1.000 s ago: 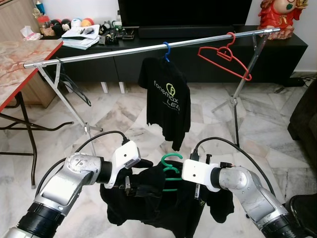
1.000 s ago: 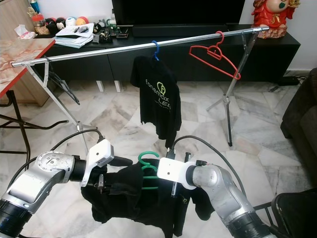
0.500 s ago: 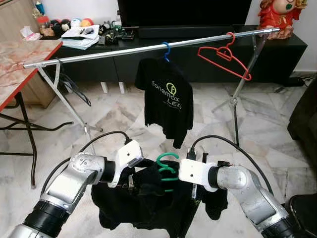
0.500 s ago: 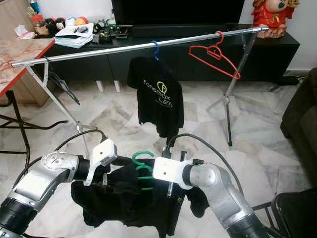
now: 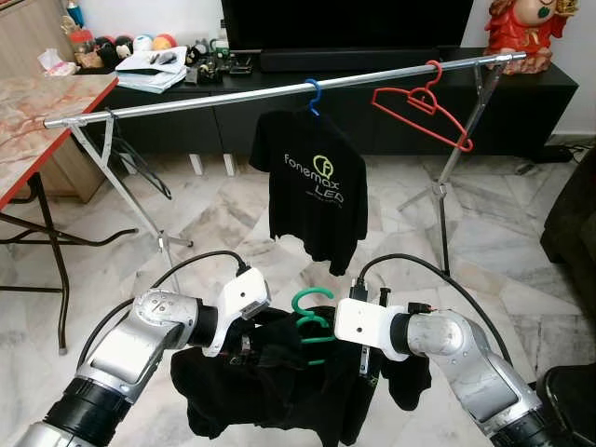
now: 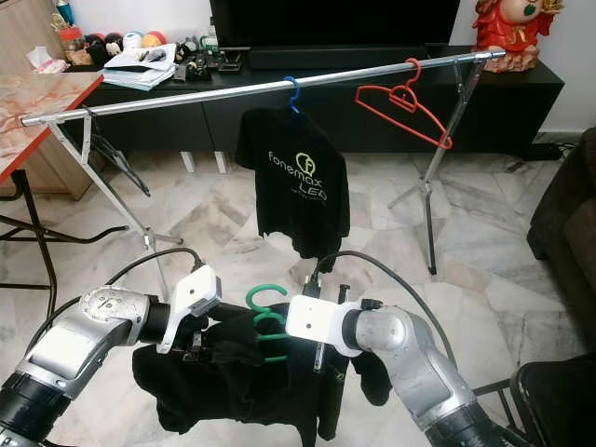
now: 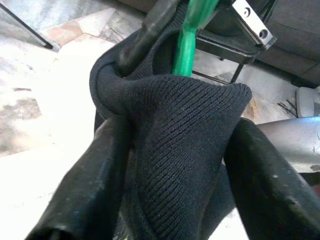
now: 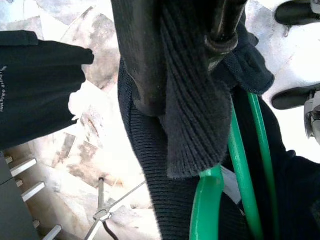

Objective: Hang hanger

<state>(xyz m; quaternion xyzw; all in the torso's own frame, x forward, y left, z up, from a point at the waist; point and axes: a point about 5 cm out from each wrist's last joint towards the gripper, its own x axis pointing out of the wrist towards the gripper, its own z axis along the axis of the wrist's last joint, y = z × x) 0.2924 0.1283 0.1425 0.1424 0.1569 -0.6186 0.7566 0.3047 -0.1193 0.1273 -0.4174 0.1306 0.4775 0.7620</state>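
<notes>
A green hanger [image 5: 310, 317] carries a black knit garment [image 5: 279, 391] low in front of me, hook upward. My left gripper [image 5: 253, 346] is shut on the garment's left shoulder; in the left wrist view the black knit [image 7: 180, 150] is pinched between both fingers beside the green hanger [image 7: 187, 37]. My right gripper [image 5: 365, 368] is shut on the right shoulder, its fingers clamping the black knit [image 8: 185, 100] over the green hanger [image 8: 235, 165]. The silver rail [image 5: 233, 96] runs across above and beyond, well above the hook.
On the rail hang a black printed T-shirt [image 5: 312, 191] on a blue hanger [image 5: 313, 95] and a bare red hanger [image 5: 424, 104]. The rack's legs [image 5: 447, 177] splay on the marble floor. A red-edged table [image 5: 37, 121] stands left, a dark TV cabinet [image 5: 372, 93] behind.
Both grippers with the green hanger and garment have barely moved. The T-shirt on the rail has swung to face me more squarely.
</notes>
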